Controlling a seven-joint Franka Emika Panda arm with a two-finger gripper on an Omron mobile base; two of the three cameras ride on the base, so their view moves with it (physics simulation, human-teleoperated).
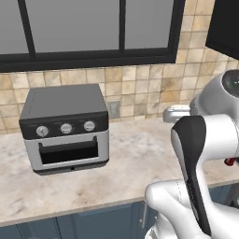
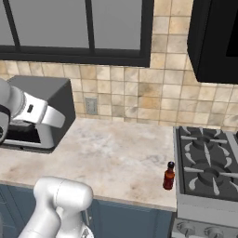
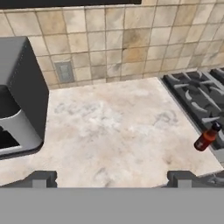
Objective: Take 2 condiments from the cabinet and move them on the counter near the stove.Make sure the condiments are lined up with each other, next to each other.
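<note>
Beige marbled stone makes up the counter [image 2: 116,148], which runs from a grey toaster oven [image 1: 65,128] on one side to the stove [image 2: 209,167] with its black iron grates on the other. On that counter stands a slim red hot-sauce bottle [image 2: 169,176] with a black cap, upright, near the front edge and just beside the stove's left side; in the hand view the same bottle [image 3: 207,137] appears tilted because the camera is rolled, close against the edge of the grates. The gripper [image 3: 111,178] hangs above the open middle of the counter with its two dark fingertips [image 3: 41,178] spread wide apart and nothing between them; the bottle sits well off to the right of the jaws, not touched by either one. A tan tiled wall [image 2: 139,93] rises behind the counter, with a small grey outlet plate [image 2: 91,106] set into it near the toaster oven, and a dark-framed window [image 1: 93,32] above. The toaster oven has three round knobs across its front and a dark door below them. At the upper right of the right base view a dark cabinet [image 2: 216,39] hangs over the stove; its inside cannot be made out from here. Below the counter's front edge run blue-grey cupboard doors [image 2: 125,221].
</note>
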